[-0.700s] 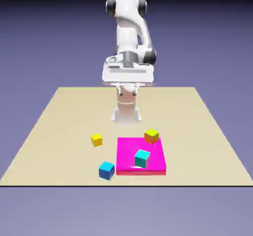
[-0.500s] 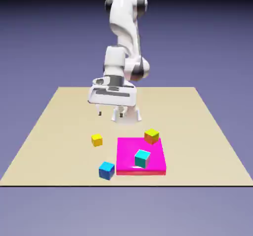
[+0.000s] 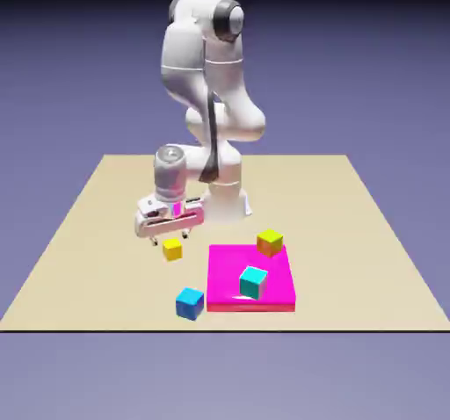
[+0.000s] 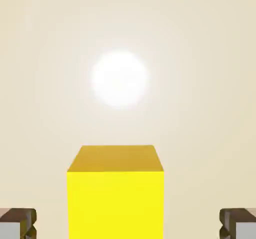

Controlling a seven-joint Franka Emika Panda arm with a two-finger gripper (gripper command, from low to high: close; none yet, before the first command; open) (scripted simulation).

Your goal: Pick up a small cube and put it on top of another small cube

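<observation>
The small cube (image 3: 172,249) is showing flat, matte faces, mostly yellow with an orange one, sharp-edged, and it is sitting on the smooth tan table (image 3: 88,234) at about nine o'clock from the glossy magenta slab (image 3: 272,297). I am hovering my gripper (image 3: 173,233) just above it, jaws spread wide and holding nothing. In my hand view the cube (image 4: 116,193) is lying between my two grey fingertips (image 4: 17,223), well clear of both, with a bright glare spot at twelve o'clock.
</observation>
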